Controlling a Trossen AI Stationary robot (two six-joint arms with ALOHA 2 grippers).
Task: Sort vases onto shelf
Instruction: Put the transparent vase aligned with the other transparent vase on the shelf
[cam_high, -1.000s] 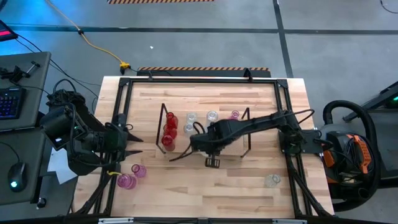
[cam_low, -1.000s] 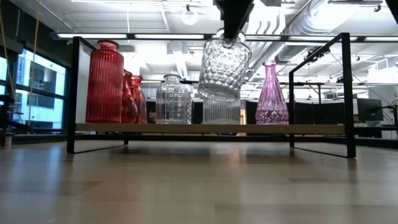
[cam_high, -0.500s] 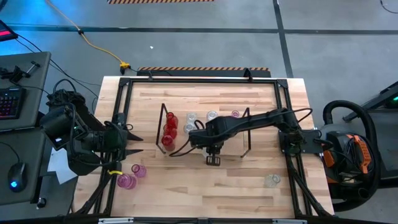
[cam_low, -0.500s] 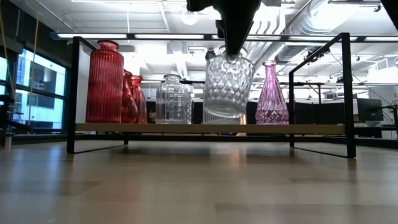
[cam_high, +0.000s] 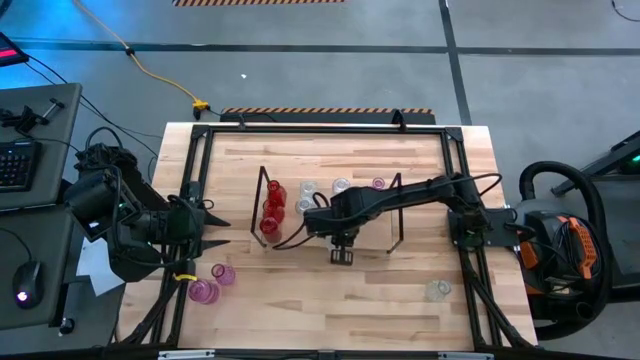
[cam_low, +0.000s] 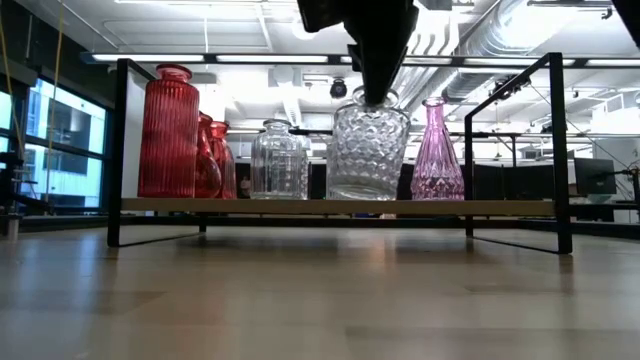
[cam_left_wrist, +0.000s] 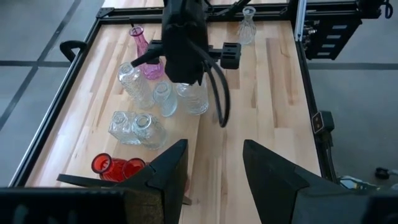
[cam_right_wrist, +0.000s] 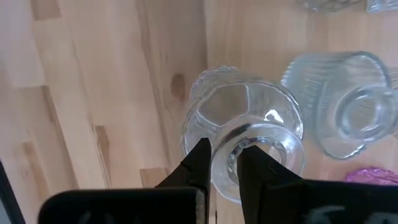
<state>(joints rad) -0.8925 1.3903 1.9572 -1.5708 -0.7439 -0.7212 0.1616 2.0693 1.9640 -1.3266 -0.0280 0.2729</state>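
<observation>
- Now, from the high view, my right end effector sits over the middle of the shelf, having slid a little toward its back row since a second ago. My left end effector waits at the left edge of the surface, fingers parted and holding nothing.
- Down at the low view, the change is plain: the clear diamond-cut vase I carry hung tilted above the board a second ago; it now stands upright with its base at board level, between the clear ribbed jar and the pink vase. Red vases fill the left end.
- Looking through the left wrist view, my right arm reaches in from the far side, leaving most of the vases in plain view.
- Finally, the right wrist view shows my fingers clenched on the vase's neck, one inside the mouth and one outside.
- To my mind the vase is seated; letting go comes next, with three vases waiting off the shelf.
</observation>
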